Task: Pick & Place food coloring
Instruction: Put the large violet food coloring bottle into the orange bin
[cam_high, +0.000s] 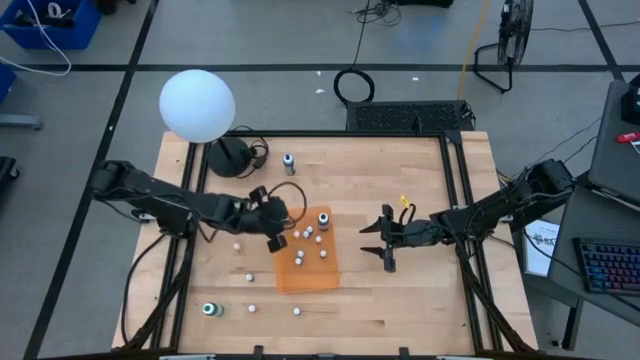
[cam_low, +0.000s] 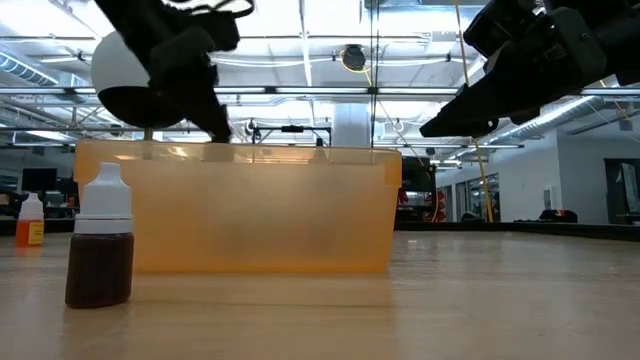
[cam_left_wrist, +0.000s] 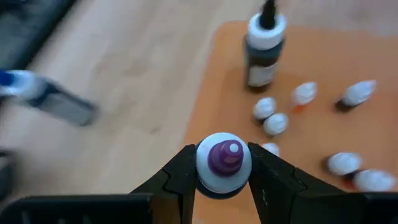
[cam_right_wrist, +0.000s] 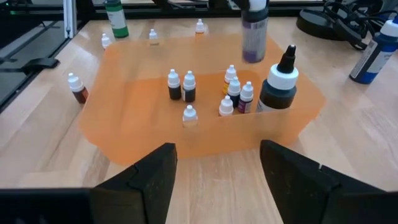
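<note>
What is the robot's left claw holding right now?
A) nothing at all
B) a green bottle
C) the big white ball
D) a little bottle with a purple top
D: the left claw is shut on a little bottle with a purple top, above the edge of the orange tray.

Your wooden bench (cam_high: 400, 290) carries an orange tray (cam_high: 313, 272) near its middle. Loose food coloring bottles (cam_high: 251, 309) lie on the wood around the tray. A green-topped bottle (cam_high: 210, 310) stands near the front left, a blue-capped bottle (cam_high: 289, 163) toward the back, beside the white globe lamp (cam_high: 198, 105).
</note>
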